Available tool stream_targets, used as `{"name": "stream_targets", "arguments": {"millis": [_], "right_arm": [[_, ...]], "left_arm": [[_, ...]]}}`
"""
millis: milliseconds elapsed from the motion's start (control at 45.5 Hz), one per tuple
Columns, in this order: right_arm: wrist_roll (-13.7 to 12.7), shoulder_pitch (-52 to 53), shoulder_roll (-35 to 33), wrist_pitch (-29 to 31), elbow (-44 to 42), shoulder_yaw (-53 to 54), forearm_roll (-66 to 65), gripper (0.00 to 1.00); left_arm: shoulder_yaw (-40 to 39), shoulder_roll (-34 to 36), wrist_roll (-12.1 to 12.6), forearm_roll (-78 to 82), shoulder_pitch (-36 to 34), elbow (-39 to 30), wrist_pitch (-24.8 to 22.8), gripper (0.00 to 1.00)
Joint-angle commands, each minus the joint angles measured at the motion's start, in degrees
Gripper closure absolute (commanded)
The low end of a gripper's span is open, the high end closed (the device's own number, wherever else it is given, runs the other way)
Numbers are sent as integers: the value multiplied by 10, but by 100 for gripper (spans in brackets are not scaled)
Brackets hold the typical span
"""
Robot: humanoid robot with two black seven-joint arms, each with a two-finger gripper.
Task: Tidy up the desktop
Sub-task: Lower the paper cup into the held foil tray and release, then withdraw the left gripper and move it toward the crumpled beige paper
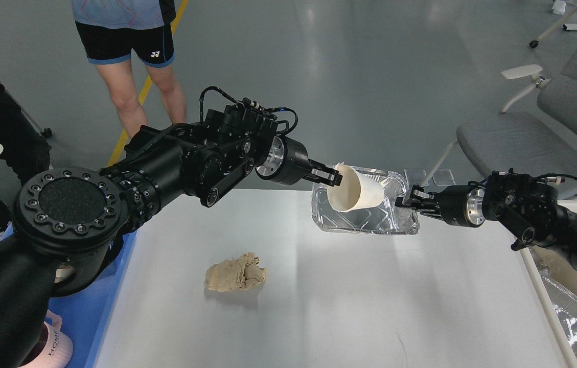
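The desktop (349, 301) is a large white-grey tabletop. My left gripper (333, 177) is shut on the rim of a white paper cup (355, 194), which is tilted in the air just over a foil tray (375, 222). My right gripper (407, 200) is shut on the right edge of the foil tray and holds it at the far side of the desktop. A crumpled beige paper ball (236, 273) lies on the desktop, left of the middle. My left arm hides most of the blue tray.
A blue tray (81, 327) sits at the desktop's left edge, with a pink mug (53, 347) at its near end. A second foil tray (572, 314) lies in a bin off the right edge. A person stands behind; a grey chair (518, 143) is far right.
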Motion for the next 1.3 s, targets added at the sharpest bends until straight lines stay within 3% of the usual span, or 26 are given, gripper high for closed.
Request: {"name": "stream_targets", "arguments": {"millis": [0,110,242,902,1078,1276], "right_arm": [[0,0,1,-1,-1,0,0,100],[0,0,1,-3,-1,0,0,100],[0,0,-1,-3,-1,0,1,100],[0,-2,-2,-3,-1,0,1,100],[0,-3,-3,-3,-1,1,1,100],[0,-4,-3,-3,-1,0,0,100]], "left_arm": [[-2,1,2,-3,9,1,2,60],[-4,1,2,-33,14,1,8,21],[-1,1,3,-68,14,2,9,9],[1,70,-5,-75,6,4,-14,8],[7,134,-31,-69,5,-2,-63,8],[13,274,-69,-64,-2,-24,-128,8]]}}
